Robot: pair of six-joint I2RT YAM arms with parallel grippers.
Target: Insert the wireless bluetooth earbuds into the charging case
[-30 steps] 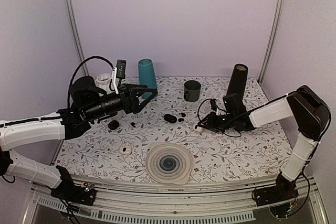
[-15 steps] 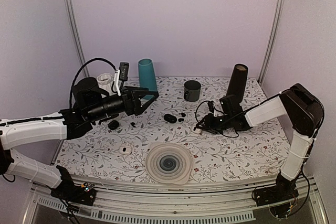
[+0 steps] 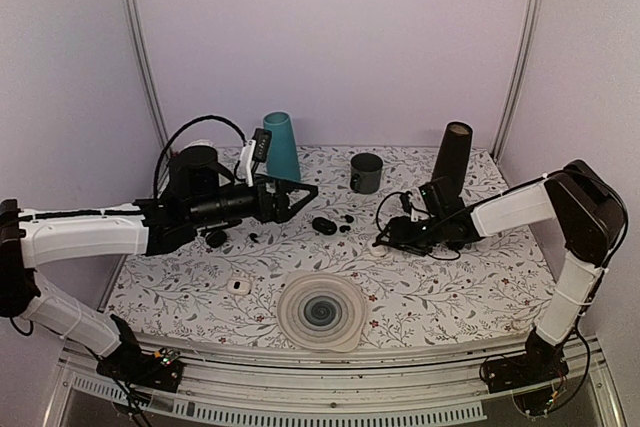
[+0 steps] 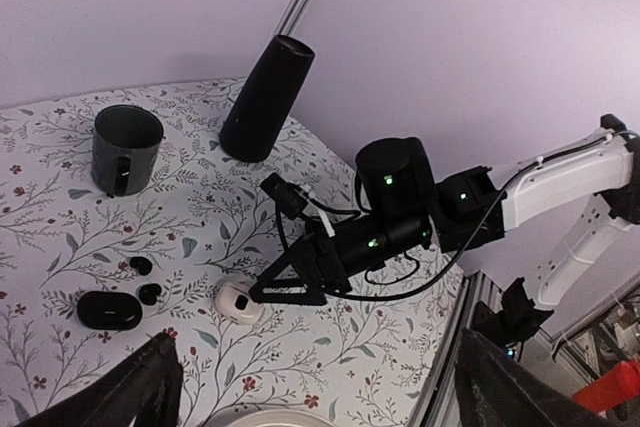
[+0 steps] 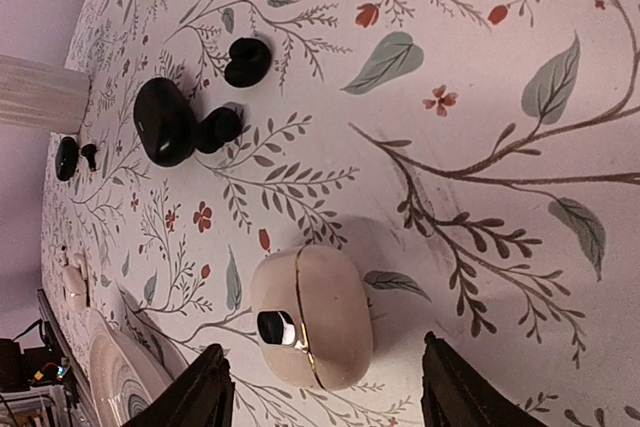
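Note:
Two tiny black earbuds (image 3: 345, 222) lie beside a closed black oval case (image 3: 322, 224) at mid-table. In the right wrist view one earbud (image 5: 248, 62) lies apart and the other (image 5: 218, 129) touches that black case (image 5: 165, 122). A closed cream case (image 5: 310, 317) with a gold seam lies just ahead of my open right gripper (image 5: 335, 392), between the lines of its fingers. The left wrist view shows the cream case (image 4: 238, 302) at the right gripper's tip. My left gripper (image 3: 303, 190) is open and empty, held above the table left of the black case.
A second black case (image 3: 216, 238) with a small bud (image 3: 252, 237) and another white case (image 3: 237, 285) lie at the left. A ribbed plate (image 3: 320, 312) sits near the front. A teal cup (image 3: 281, 147), grey mug (image 3: 366, 172) and black cone (image 3: 450, 162) stand at the back.
My left arm has reached right, toward the middle of the table, gripper still open. My right gripper has stayed low by the cream case, shifting only slightly.

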